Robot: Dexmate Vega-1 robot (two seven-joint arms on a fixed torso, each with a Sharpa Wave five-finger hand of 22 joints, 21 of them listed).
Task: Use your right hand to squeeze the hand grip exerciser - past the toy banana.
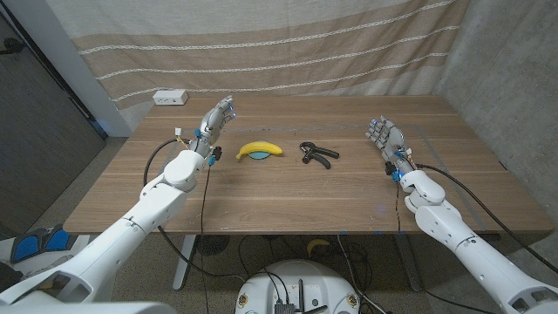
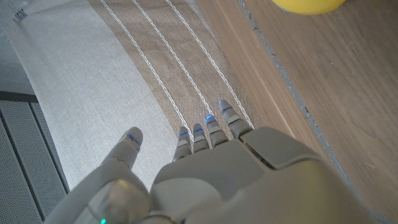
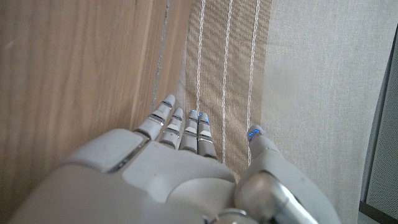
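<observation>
Head view: looked down on a brown wooden table [image 1: 288, 196] backed by a beige striped curtain [image 1: 288, 52]. Showed the black hand grip exerciser with V-shaped handles [image 1: 317, 154] lying near the table's middle, just right of a yellow toy banana [image 1: 260, 151] resting over a small teal disc [image 1: 259, 159]. Placed the right robot hand [image 1: 384, 137] at the right side, fingers apart and holding nothing, well apart from the exerciser. Placed the left robot hand [image 1: 215, 118] left of the banana and a little farther back, fingers likewise spread and empty. Judged as a waiting pose, both hands raised clear so the right one could reach leftward toward the exerciser, the squeeze not yet begun. Caught a white power strip [image 1: 170, 98] at the far left edge; too small for any label to be read.

Left wrist view: showed the palm side of the left hand [image 2: 217, 180], fingers extended and apart, toward curtain and table edge, with a yellow sliver of the banana [image 2: 308, 5] beyond.

Right wrist view: showed the right hand [image 3: 180, 174], fingers straight, slightly spread, gripping nothing, over wood and curtain. Found no readable writing or brand anywhere.
</observation>
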